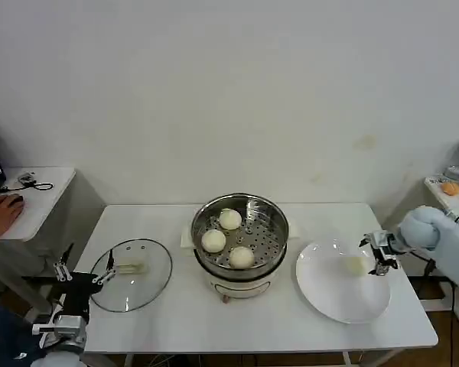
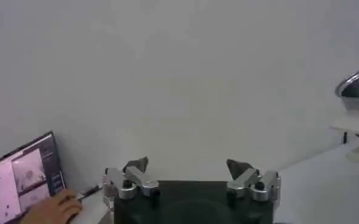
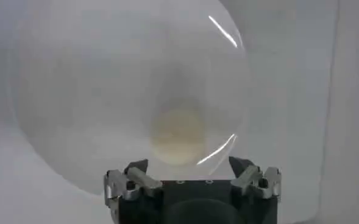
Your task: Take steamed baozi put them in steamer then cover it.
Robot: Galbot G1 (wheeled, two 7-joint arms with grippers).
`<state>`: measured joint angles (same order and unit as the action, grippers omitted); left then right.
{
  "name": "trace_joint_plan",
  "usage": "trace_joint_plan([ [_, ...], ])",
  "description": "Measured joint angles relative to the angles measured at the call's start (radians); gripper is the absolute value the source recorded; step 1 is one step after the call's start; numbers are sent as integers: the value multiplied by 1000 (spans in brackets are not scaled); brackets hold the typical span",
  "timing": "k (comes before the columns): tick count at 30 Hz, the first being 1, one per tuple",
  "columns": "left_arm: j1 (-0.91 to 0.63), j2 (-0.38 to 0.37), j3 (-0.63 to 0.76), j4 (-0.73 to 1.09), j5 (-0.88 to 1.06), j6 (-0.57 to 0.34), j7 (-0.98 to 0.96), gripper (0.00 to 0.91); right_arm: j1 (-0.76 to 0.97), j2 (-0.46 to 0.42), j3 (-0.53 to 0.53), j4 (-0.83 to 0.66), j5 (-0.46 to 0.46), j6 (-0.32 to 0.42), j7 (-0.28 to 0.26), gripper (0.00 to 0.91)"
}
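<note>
At 3 o'clock of steamer: right gripper open over plate, bun; left gripper open at 9.

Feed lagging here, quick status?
Right gripper jaws open at last baozi on plate. Left gripper open, idle by cover. Three baozi in steamer, uncovered. Nothing blocking.

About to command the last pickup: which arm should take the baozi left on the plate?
Right. The right claw hovers open at the plate, facing the last baozi; the left claw waits beside the glass lid.
</note>
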<state>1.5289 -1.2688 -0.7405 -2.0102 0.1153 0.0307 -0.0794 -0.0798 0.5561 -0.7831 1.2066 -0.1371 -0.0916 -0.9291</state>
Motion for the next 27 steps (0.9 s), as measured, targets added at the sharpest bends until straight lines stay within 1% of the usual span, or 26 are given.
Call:
trace_joint_plan([
  [1, 1, 0, -1, 0, 0, 0, 0, 907, -6, 8, 2, -8, -2, -2, -1, 907],
  [4, 3, -2, -2, 0, 0, -1, -1, 907, -18, 23, 11, -26, -8, -7, -2, 846],
  [5, 3, -3, -2, 0, 0, -1, -1, 907, -21, 27, 13, -31, -11, -9, -2, 846],
  [6, 3, -5, -2, 0, 0, -1, -1, 907, -24, 31, 14, -36, -14, -11, 0, 816],
  [8, 3, -7, -1, 0, 1, -2, -1, 907, -28, 39, 20, -46, -18, -14, 2, 806],
  [9, 4, -7, -1, 0, 1, -2, -1, 907, -30, 43, 22, -51, -19, -15, 3, 776],
  [14, 7, -7, -1, 0, 1, -3, -1, 907, -36, 59, 30, -68, -24, -22, 3, 715],
  [19, 9, -6, -3, -2, 3, -4, -2, 907, -39, 67, 37, -74, -33, -24, -7, 705],
  [21, 11, -7, -3, -3, 5, -4, -2, 907, -36, 67, 38, -74, -34, -26, -14, 675],
  [27, 9, -5, -4, -10, 5, -3, -2, 907, -1, 51, 23, -53, -24, -32, -45, 645],
])
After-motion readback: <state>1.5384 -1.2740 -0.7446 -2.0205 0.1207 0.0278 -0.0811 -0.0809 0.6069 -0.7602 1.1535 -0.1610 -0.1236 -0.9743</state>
